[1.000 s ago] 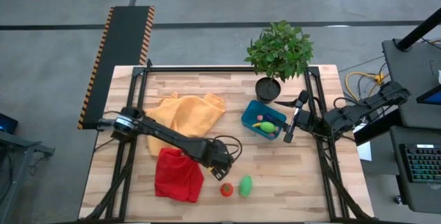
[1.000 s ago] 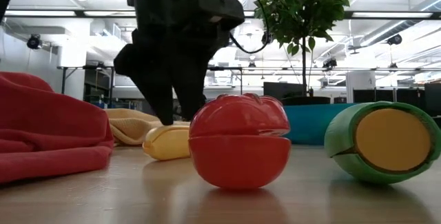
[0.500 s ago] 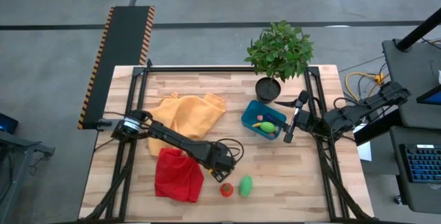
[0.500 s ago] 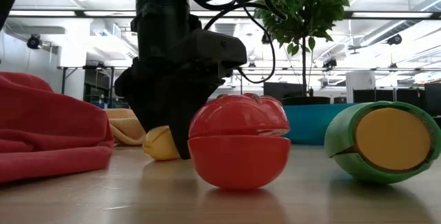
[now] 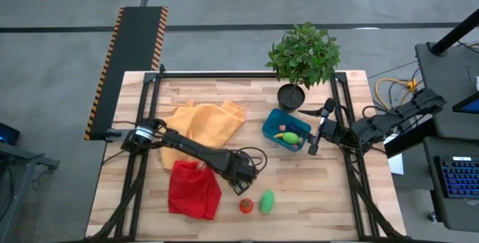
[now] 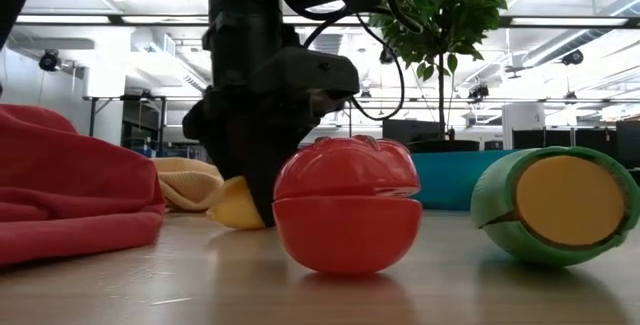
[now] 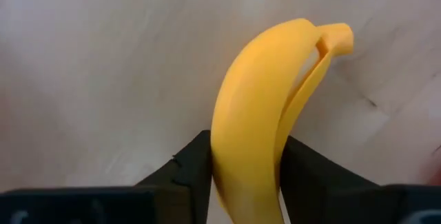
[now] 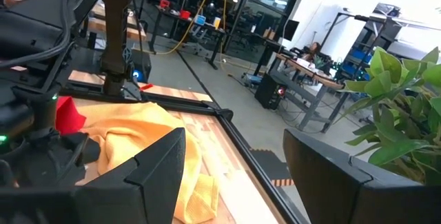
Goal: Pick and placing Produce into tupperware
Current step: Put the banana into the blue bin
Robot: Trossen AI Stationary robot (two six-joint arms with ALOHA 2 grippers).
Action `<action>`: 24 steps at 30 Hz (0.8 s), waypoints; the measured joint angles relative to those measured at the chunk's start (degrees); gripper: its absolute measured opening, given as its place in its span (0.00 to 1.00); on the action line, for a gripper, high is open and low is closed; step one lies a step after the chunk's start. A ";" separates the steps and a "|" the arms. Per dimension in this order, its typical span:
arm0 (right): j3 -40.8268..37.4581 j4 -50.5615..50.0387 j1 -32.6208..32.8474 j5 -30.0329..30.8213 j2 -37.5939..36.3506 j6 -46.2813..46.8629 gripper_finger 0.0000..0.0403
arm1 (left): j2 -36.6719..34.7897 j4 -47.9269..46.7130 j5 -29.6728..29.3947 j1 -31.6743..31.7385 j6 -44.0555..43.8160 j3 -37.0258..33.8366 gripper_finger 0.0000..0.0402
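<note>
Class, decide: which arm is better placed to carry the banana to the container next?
Left. Its pincer is closed on the yellow toy banana. The right pincer waits open beside the teal rectangular plastic container.

Nothing readable here, honestly. No labels, brand marks, numbers or signs that I can make out on anything in these views. There's some clutter in the room behind the worktop, but any lettering back there is too small to read.
</note>
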 joint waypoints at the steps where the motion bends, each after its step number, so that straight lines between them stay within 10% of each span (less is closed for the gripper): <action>1: 0.00 0.01 -0.01 0.00 0.00 -0.01 0.59 | 0.00 -0.11 -0.03 0.15 0.56 0.13 0.28; 24: 0.20 6.95 -0.78 5.71 -0.21 -0.61 0.59 | 0.08 3.38 -12.68 12.00 29.89 15.09 0.29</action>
